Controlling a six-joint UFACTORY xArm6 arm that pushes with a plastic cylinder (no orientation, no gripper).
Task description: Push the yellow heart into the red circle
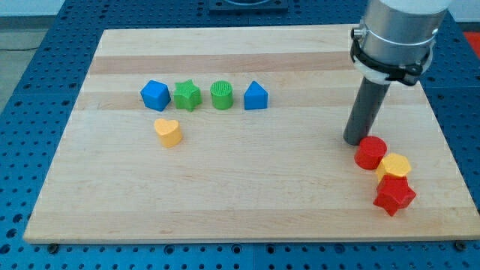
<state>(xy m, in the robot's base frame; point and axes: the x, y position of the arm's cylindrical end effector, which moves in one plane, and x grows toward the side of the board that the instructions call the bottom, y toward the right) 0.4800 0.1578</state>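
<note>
The rod has no jaws, so no state to tell. My tip [355, 139] is sitting beside the red circle [370, 153], far from the yellow heart [169, 131]; it should be going behind the heart's left side.

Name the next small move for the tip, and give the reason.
Probably swing my tip across to the view's left of the yellow heart block. It now sits beside the red circle block, far from the heart, so it cannot push rightward yet.

pale wooden board [225, 202], blue pegboard bench [45, 82]
</note>
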